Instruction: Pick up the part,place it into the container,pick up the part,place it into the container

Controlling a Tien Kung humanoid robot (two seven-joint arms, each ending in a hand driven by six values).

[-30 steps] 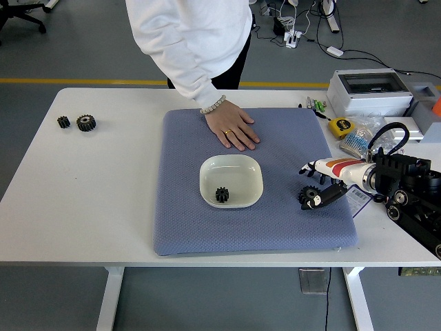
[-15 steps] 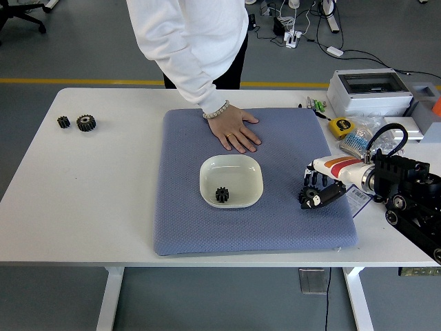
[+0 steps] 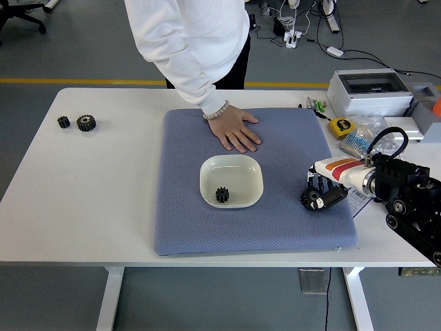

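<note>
Right robot hand point(image 3: 321, 192) grips a gear point(image 3: 311, 198) near the mat's point(image 3: 186, 221) right edge.

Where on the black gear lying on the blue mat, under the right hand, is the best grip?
Grip the small black toothed gear across its rim from above: it lies flat on the blue mat, so only the toothed edge offers opposing faces. The right hand already curls around it there.

Gear point(image 3: 311, 198) on the mat partly hidden under right hand point(image 3: 322, 190); grip unclear. Person point(image 3: 189, 41) cut off at top edge. Right arm point(image 3: 413, 200) runs off frame.
</note>
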